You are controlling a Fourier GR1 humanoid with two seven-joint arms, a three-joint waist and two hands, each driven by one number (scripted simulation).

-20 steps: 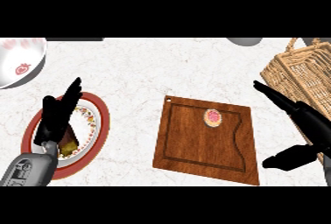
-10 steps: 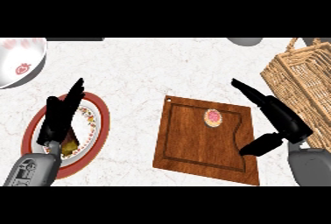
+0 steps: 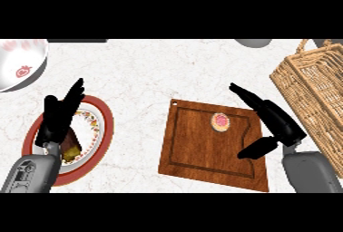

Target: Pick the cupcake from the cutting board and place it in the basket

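Head view: we see the cupcake (image 3: 220, 121) on the cutting board (image 3: 201, 154) on the counter (image 3: 154, 68), the right hand (image 3: 275, 121) over the board's right edge with fingers straight and thumb spread, the basket (image 3: 315, 99) at right, the left hand (image 3: 59, 115) open over a plate (image 3: 100, 131).

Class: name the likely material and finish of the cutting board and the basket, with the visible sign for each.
Cutting board: seemingly wood, reddish-brown, smooth with a slight sheen; grain streaks and a routed groove show. Basket: apparently woven wicker or cane, matte tan; an open lattice of strands shows.
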